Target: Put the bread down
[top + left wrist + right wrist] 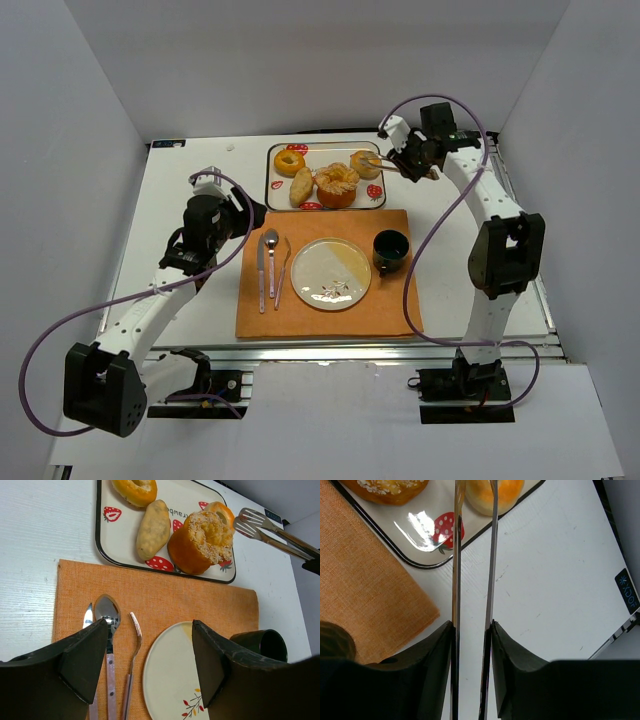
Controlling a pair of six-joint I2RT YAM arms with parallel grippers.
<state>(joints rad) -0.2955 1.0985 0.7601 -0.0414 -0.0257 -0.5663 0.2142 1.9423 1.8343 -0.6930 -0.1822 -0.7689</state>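
Right gripper [472, 627]: the tongs [456, 570] are being gripped between its fingers, one metal arm being pressed by each, with the arms standing slightly apart.
Left gripper [149, 630]: it is being held wide open with nothing between its fingers, over the orange placemat [165, 595].
Bread: the round bun [477, 492] is being carried by the strawberry tray [385, 525], straight ahead of the right gripper at the far end of the tongs.
Shown by the left wrist view: the tongs' slotted tips are being seen from the side, just beside the round bun. The sugared ring bread [200, 542] and the oval roll [153, 529] are lying ahead of the left gripper. The knife [88, 617], spoon [107, 611] and fork [136, 630] are lying under it, and the plate [165, 675] and dark cup [267, 645] lie to its right.
Shown by the top view alone: both arms are being seen at once over the white worktop [170, 180].
Cut off: in the right wrist view the tongs' tips are being cropped by the upper edge.
Hard to make out: whether the tips are touching the round bun cannot be told.
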